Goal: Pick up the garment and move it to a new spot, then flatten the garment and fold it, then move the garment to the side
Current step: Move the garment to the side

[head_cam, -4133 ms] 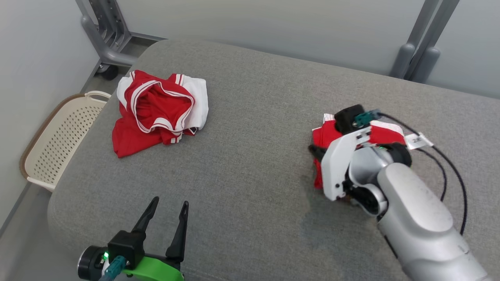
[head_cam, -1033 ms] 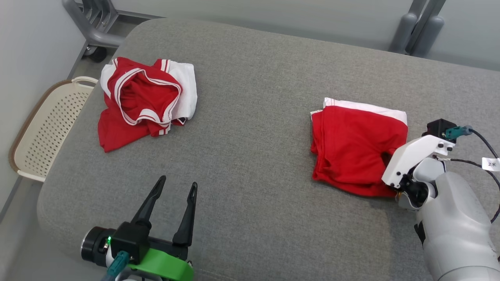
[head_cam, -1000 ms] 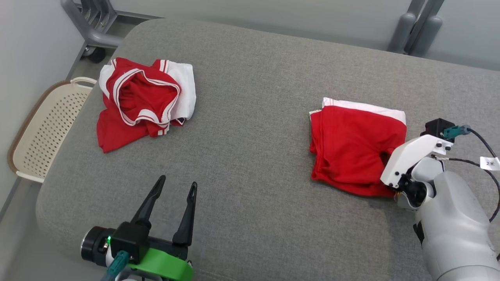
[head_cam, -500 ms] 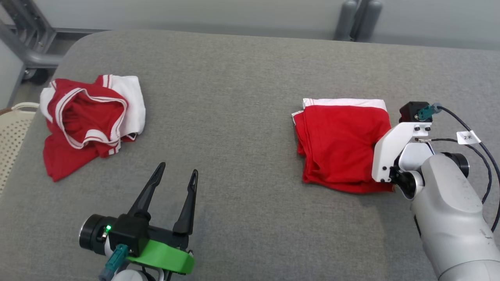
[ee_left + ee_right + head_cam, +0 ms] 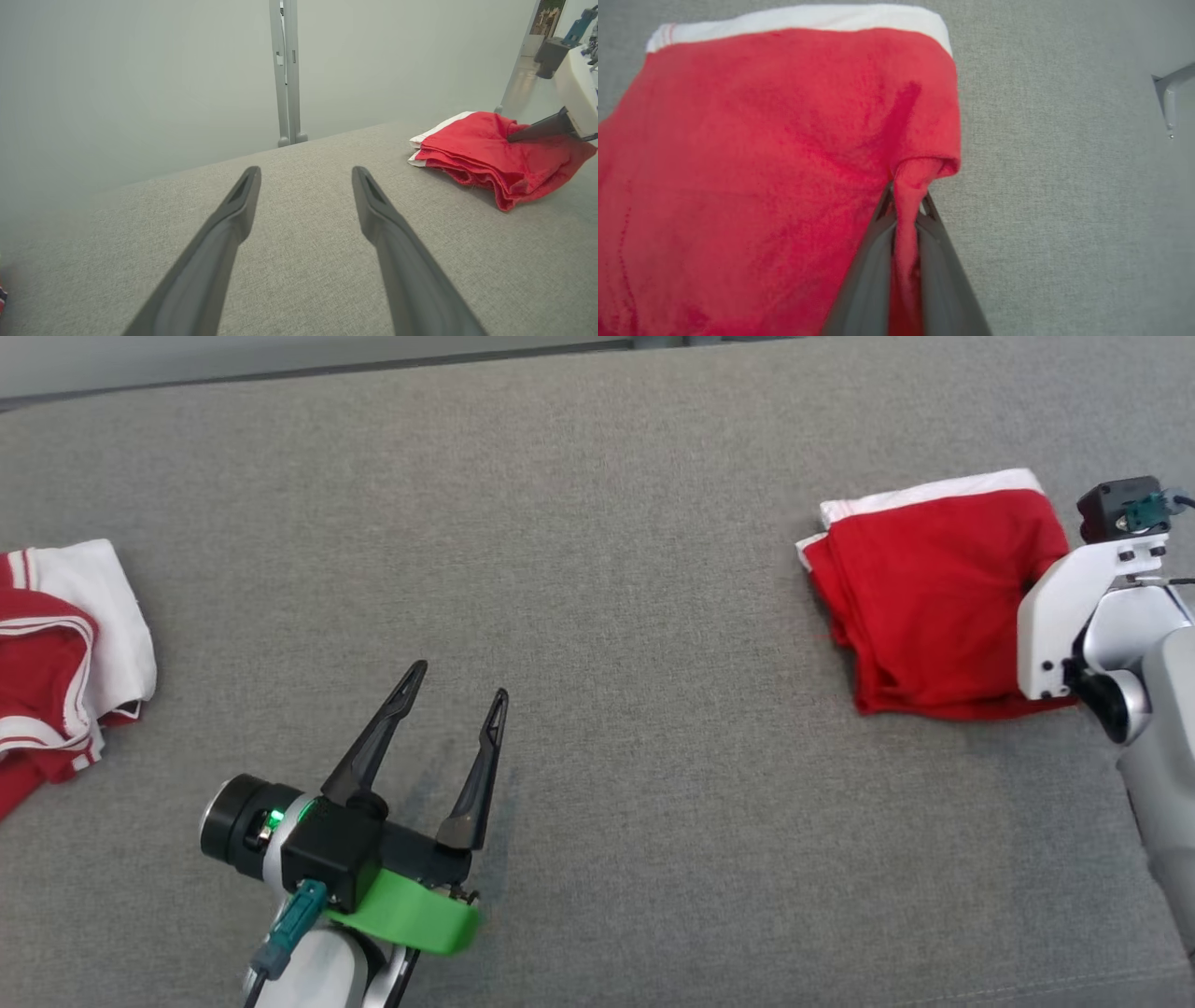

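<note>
1. heap (image 5: 56, 653): red cloth with white panels and striped trim, crumpled. It lies on the table (image 5: 635, 523) at the far left of the head view, cut off by the frame edge. Nothing touches it.

2. left gripper (image 5: 459, 679): low and left of centre, over bare grey fabric. Its two dark fingers are spread wide apart with nothing between them, tips pointing away from the robot. There is a green collar and a lit green lamp at the wrist. It is well apart from both cloths.

3. table: grey woven fabric top, wide and flat, bearing both cloths. In the left wrist view a pale wall and a grey upright post (image 5: 286, 70) stand behind it.

4. garment (image 5: 924, 597): red, folded into a flat stack of several layers, with a white band along its far edge. It lies on the table toward the right end. Its right side is drawn up into a small ridge.

5. right gripper (image 5: 906, 205): its white mount (image 5: 1064, 607) and pale forearm are at the far right of the head view, beside the garment. In the right wrist view the fingers are pressed together on a pinch of the garment's red edge, with cloth running down between them. In the left wrist view one dark finger reaches in over the top of the stack.
</note>
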You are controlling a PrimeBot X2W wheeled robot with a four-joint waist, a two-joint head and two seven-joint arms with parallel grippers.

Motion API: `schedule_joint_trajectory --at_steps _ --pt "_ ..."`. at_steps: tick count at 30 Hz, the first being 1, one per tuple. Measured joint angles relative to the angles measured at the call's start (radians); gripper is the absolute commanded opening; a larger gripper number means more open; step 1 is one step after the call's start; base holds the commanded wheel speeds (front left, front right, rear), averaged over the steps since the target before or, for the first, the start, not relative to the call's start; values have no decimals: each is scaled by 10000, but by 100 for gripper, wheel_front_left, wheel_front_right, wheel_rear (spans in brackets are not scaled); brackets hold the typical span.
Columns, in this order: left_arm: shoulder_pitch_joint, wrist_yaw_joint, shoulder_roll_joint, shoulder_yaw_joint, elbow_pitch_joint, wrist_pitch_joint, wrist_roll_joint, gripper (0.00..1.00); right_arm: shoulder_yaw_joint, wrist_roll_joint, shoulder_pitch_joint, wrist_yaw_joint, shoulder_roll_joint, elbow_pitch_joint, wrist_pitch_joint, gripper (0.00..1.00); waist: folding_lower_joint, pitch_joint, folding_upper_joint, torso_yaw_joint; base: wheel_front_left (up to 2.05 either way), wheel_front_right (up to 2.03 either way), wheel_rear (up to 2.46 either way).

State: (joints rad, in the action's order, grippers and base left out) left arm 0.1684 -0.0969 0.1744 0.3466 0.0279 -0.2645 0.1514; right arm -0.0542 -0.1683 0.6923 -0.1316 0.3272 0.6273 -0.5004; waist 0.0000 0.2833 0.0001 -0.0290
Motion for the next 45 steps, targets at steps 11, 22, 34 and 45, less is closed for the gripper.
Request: schedule_joint_trajectory --at_steps 11,22,34,45 --pt "387 -159 314 585 -341 81 -251 100 -109 481 418 0 1958 -71 449 0 0 1560 0 -473 0 0 0" --pt "625 -184 708 709 -696 217 -303 100 71 1241 846 -2 3101 424 1262 0 1 2437 0 -476 0 0 0" --pt "694 -107 817 784 -907 263 -326 100 686 2272 1009 0 3323 1037 2217 100 0 2343 0 -260 0 0 0" --pt "314 529 313 353 -63 163 372 100 1812 1701 -202 0 2251 293 4307 100 0 1066 0 -95 0 0 0"
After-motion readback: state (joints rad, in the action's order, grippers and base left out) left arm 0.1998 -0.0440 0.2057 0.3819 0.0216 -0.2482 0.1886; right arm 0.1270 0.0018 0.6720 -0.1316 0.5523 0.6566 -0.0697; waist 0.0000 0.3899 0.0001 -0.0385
